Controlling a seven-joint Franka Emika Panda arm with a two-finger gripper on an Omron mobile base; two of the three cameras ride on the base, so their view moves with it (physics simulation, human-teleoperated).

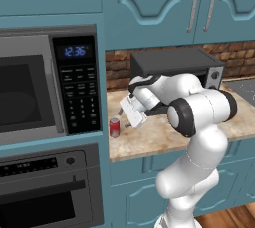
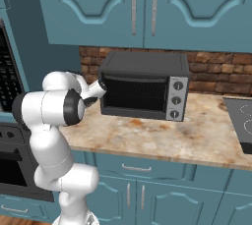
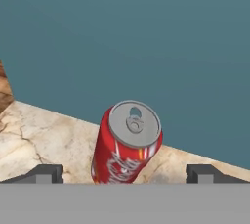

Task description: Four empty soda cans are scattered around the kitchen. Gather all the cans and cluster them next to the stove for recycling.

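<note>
A red soda can (image 1: 114, 128) with a silver top stands upright on the marble counter (image 1: 159, 137), at its left end against the teal cabinet side. My gripper (image 1: 123, 118) hovers just right of it and slightly above, pointing down at it. In the hand view the can (image 3: 128, 145) sits centred between my two dark fingertips (image 3: 43, 173), which stand wide apart and clear of it; the gripper (image 3: 124, 175) is open and holds nothing. The black stove (image 1: 244, 90) lies at the counter's far right, also seen at the right edge of the right base view (image 2: 241, 121).
A black toaster oven (image 1: 174, 67) stands on the counter against the brick wall, right behind my arm (image 2: 145, 86). A built-in microwave (image 1: 47, 87) and wall oven (image 1: 47, 187) fill the tall cabinet at the left. Teal cupboards hang overhead.
</note>
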